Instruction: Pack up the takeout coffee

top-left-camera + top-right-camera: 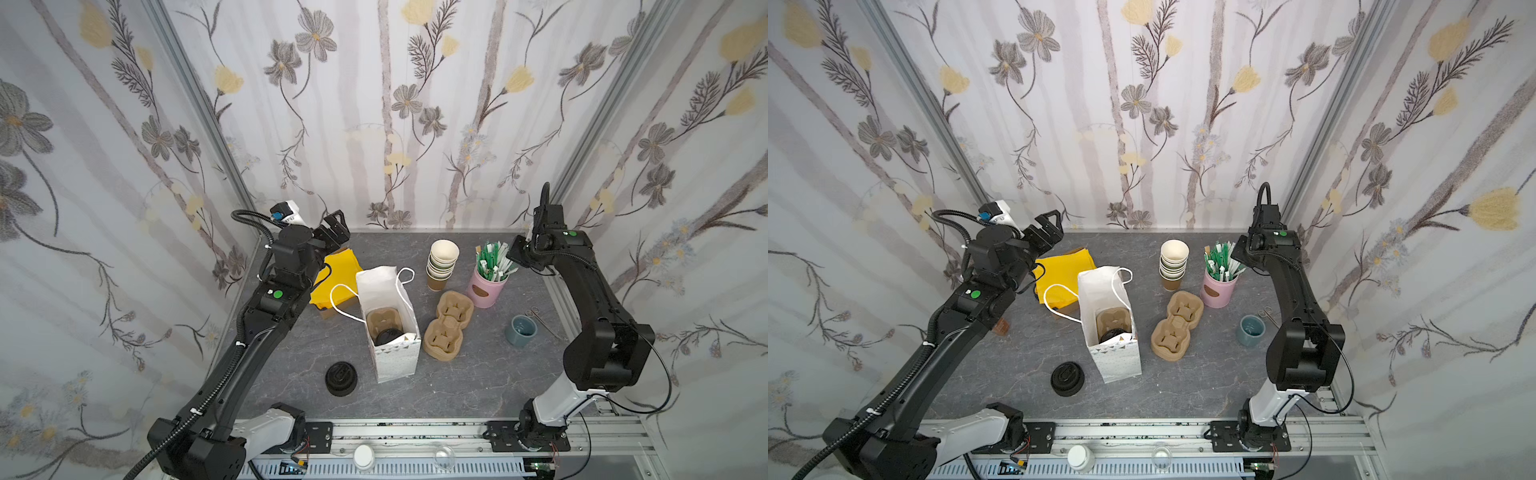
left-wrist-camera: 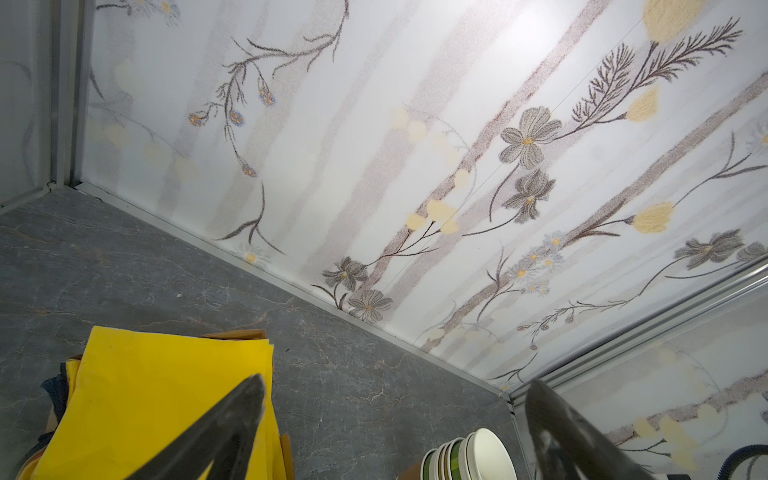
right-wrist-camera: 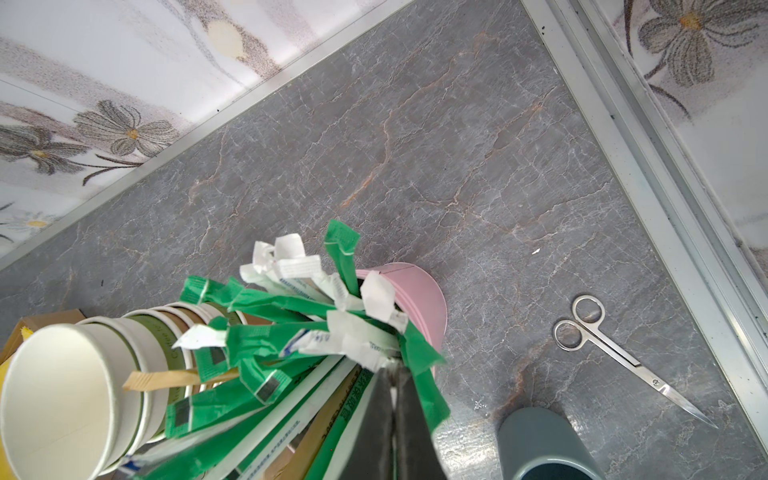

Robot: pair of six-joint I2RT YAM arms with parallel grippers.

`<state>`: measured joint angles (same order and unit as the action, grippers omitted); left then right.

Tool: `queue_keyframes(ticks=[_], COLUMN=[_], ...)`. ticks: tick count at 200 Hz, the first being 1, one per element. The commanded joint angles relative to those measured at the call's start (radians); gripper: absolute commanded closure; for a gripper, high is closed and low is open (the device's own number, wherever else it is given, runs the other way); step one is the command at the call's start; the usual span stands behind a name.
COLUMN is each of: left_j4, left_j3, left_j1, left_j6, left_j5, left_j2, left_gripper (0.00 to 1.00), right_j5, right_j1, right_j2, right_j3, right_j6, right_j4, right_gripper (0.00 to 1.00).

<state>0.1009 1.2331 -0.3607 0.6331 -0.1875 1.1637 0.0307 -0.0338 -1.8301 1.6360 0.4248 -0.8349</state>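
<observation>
Coffee stands inside the bag near the middle of the tabletop. Only its black lid shows; the bag's wall hides the body. It sits in a carrier, itself partly hidden, at the end nearer the front edge. Second carrier lies just right of the bag. Lids are stacked toward the front edge, left of the bag; their count cannot be made out. Cups are stacked toward the rear edge, beside a tin of sachets. Mug and scissors lie near the right edge. Yellow sheets lie behind the bag, partly under the left arm. Left gripper hangs over the rear left corner, jaws wide, nothing between them. Right gripper is hidden by its wrist in both top views; its wrist view shows the jaws pressed together, tip among the sachets. Whether a sachet is caught cannot be told.
</observation>
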Motion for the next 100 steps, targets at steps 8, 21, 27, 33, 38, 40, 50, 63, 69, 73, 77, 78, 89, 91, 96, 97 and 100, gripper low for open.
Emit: queue_keyframes(ticks=[8, 21, 27, 33, 38, 40, 50, 63, 69, 73, 77, 78, 89, 91, 96, 97, 100], left_j4=[-0.046, -0.046, -0.046, -0.046, -0.046, -0.046, -0.045, -0.046, -0.046, -0.046, -0.046, -0.046, -0.045, -0.046, -0.046, -0.046, -0.046], left_j3=[-0.003, -0.003, -0.004, -0.003, -0.004, -0.003, -0.003, -0.003, -0.003, -0.005, -0.006, -0.006, -0.007, -0.007, -0.009, -0.009, -0.009], left_j1=[-0.001, 0.000, -0.001, -0.001, 0.000, 0.000, 0.000, 0.000, 0.000, -0.001, -0.001, 0.000, -0.001, 0.000, 0.000, 0.000, 0.000], left_j6=[0.013, 0.013, 0.013, 0.013, 0.013, 0.014, 0.012, 0.011, 0.011, 0.011, 0.011, 0.011, 0.010, 0.010, 0.010, 0.010, 0.010], left_j5=[-0.015, -0.015, -0.015, -0.015, -0.016, -0.016, -0.015, -0.016, -0.017, -0.017, -0.017, -0.017, -0.016, -0.017, -0.017, -0.017, -0.016], left_j2=[-0.007, -0.009, -0.009, -0.009, -0.009, -0.008, -0.010, -0.010, -0.010, -0.010, -0.011, -0.011, -0.012, -0.012, -0.013, -0.013, -0.014], left_gripper=[0.02, 0.02, 0.02, 0.02, 0.02, 0.02, 0.01, 0.01, 0.01, 0.01, 0.01, 0.01, 0.01, 0.01, 0.01, 0.01, 0.01], right_j5=[0.001, -0.001, -0.002, -0.003, -0.003, -0.003, -0.005, -0.006, -0.005, -0.005, -0.006, -0.007, -0.008, -0.008, -0.007, -0.007, -0.006], right_j1=[0.001, 0.000, 0.000, 0.000, 0.000, 0.001, 0.000, 0.001, 0.000, 0.000, 0.000, 0.000, 0.001, 0.000, 0.000, 0.000, -0.001], right_j2=[0.022, 0.035, 0.041, 0.050, 0.059, 0.063, 0.082, 0.104, 0.112, 0.117, 0.124, 0.126, 0.140, 0.142, 0.147, 0.149, 0.151], right_j3=[-0.001, 0.001, 0.001, 0.003, 0.005, 0.005, 0.010, 0.019, 0.024, 0.026, 0.028, 0.028, 0.033, 0.034, 0.036, 0.036, 0.036], right_j6=[-0.004, -0.003, -0.003, -0.001, 0.001, 0.001, 0.005, 0.008, 0.009, 0.009, 0.009, 0.009, 0.011, 0.010, 0.012, 0.012, 0.013], right_j4=[0.034, 0.024, 0.020, 0.015, 0.012, 0.011, 0.002, -0.015, -0.024, -0.027, -0.030, -0.031, -0.036, -0.037, -0.038, -0.038, -0.038], right_gripper=[0.98, 0.99, 0.99, 1.00, 1.00, 1.00, 1.00, 1.00, 1.00, 1.00, 1.00, 1.00, 1.00, 1.00, 1.00, 1.00, 1.00])
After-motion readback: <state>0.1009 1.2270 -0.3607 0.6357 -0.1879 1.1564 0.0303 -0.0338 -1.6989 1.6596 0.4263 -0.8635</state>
